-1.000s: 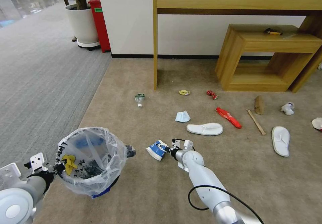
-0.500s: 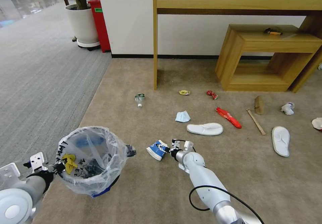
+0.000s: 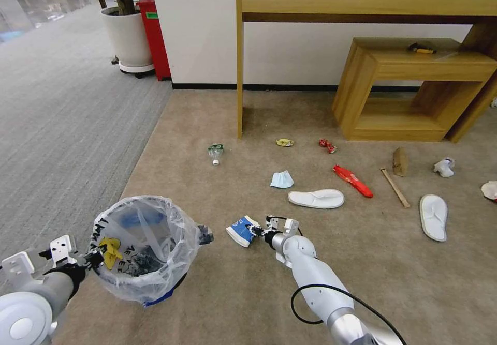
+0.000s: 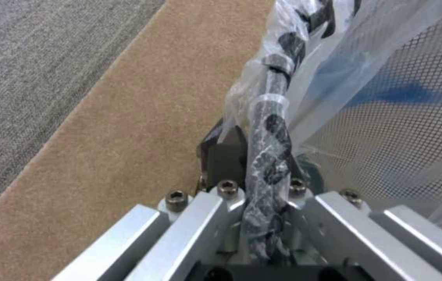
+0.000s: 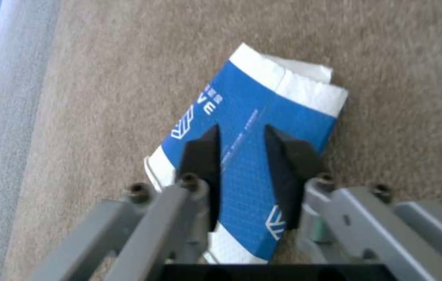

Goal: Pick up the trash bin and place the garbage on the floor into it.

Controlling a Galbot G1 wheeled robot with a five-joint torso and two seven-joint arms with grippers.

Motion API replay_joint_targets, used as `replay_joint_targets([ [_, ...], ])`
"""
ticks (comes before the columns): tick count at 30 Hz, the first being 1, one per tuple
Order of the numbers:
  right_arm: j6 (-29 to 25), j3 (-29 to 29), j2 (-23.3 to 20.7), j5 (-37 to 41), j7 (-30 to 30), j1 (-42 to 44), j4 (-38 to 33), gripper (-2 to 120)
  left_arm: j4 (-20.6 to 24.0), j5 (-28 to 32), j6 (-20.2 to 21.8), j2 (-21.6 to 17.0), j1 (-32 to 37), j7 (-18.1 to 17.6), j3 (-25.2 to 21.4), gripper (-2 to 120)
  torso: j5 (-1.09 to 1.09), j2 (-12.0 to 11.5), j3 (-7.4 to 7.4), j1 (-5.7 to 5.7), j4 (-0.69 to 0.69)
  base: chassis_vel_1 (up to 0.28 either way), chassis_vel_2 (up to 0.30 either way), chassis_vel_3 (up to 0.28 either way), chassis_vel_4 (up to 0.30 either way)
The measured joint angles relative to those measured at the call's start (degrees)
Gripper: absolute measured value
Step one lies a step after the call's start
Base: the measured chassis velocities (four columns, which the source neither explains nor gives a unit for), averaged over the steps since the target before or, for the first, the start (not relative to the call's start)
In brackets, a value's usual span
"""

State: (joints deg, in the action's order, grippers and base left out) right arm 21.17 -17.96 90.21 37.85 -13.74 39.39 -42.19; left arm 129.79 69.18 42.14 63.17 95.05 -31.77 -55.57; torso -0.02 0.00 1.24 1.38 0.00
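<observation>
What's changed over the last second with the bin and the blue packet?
The left gripper, shut on the trash bin rim, has carried it slightly rightward, toward the blue-white packet. The right gripper still straddles the packet, which hasn't moved. Other litter unchanged.

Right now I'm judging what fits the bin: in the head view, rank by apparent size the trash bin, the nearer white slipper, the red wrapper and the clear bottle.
1. trash bin, though it is nearest the camera
2. white slipper
3. red wrapper
4. clear bottle
</observation>
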Motion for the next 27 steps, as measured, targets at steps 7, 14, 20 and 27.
replay_joint_targets([
  [7, 6.1, 3.2, -3.1, 8.0, 12.8, 6.9, -12.2, 19, 0.1, -0.3, 0.0, 0.1, 0.1, 0.6, -0.2, 0, 0.0, 0.0, 0.0, 0.0, -0.03, 0.0, 0.0, 0.0, 0.0],
  [14, 6.9, 2.9, -2.9, 10.2, 16.7, 7.1, -11.8, 40, -0.1, -0.4, 0.0, 0.1, -0.2, 0.8, 0.2, 0, 0.0, 0.0, 0.0, 0.0, -0.02, 0.0, 0.0, 0.0, 0.0],
  [20, 5.8, 2.4, -2.3, 8.1, 12.8, 5.3, -9.5, 65, -0.2, -1.5, 0.0, -0.1, 0.2, 1.7, 0.3, 0, 0.0, 0.0, 0.0, 0.0, -0.01, 0.0, 0.0, 0.0, 0.0],
  [27, 5.2, 2.6, -1.0, 6.7, 11.4, 2.6, -6.0, 91, -0.3, -1.8, 0.0, -0.3, 0.3, 2.0, 0.5, 0, 0.0, 0.0, 0.0, 0.0, 0.0, 0.0, 0.0, 0.0, 0.0],
])
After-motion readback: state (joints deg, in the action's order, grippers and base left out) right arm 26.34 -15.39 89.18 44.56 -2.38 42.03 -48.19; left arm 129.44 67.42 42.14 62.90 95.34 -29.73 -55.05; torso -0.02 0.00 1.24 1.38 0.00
